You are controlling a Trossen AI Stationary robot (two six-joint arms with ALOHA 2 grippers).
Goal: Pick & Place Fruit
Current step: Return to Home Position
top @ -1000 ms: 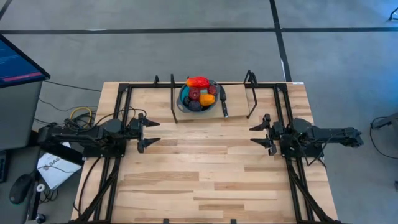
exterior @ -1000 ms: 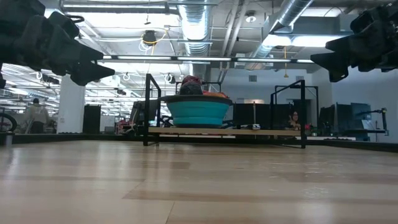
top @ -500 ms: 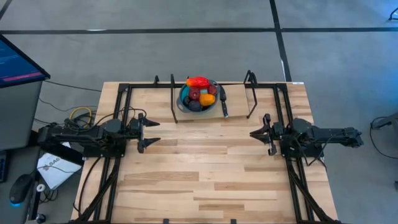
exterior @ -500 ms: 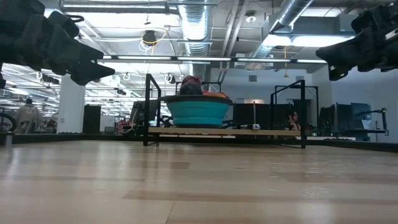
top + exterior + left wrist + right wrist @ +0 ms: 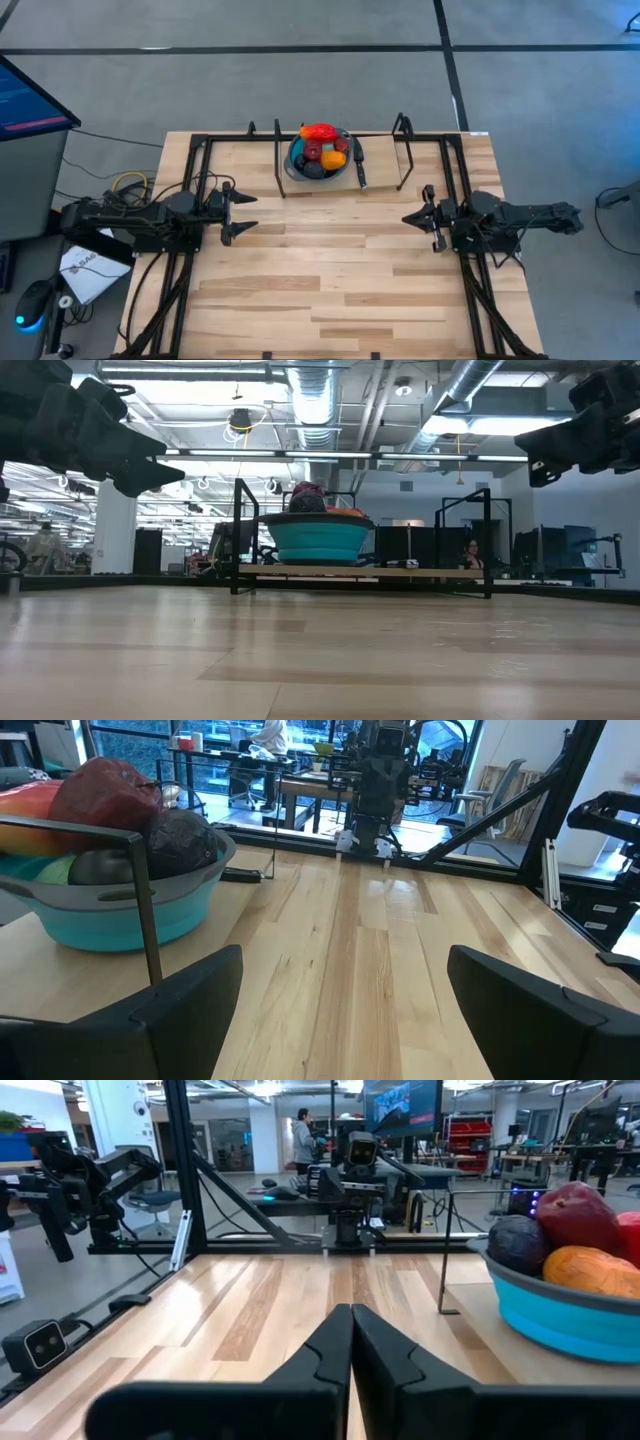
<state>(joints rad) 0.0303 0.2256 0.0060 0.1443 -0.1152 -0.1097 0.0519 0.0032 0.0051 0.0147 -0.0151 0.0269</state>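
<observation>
Both my arms hang at the table's sides, well apart from the fruit [image 5: 320, 145], which sits heaped in the blue bowl [image 5: 320, 542] on the shelf [image 5: 400, 571] at the far edge. My left gripper [image 5: 250, 212] is spread wide; my right gripper [image 5: 406, 217] is pressed closed on nothing.

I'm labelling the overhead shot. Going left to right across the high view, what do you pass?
Monitor → left claw, open → blue bowl holding the fruit → black knife → right claw, shut.
</observation>
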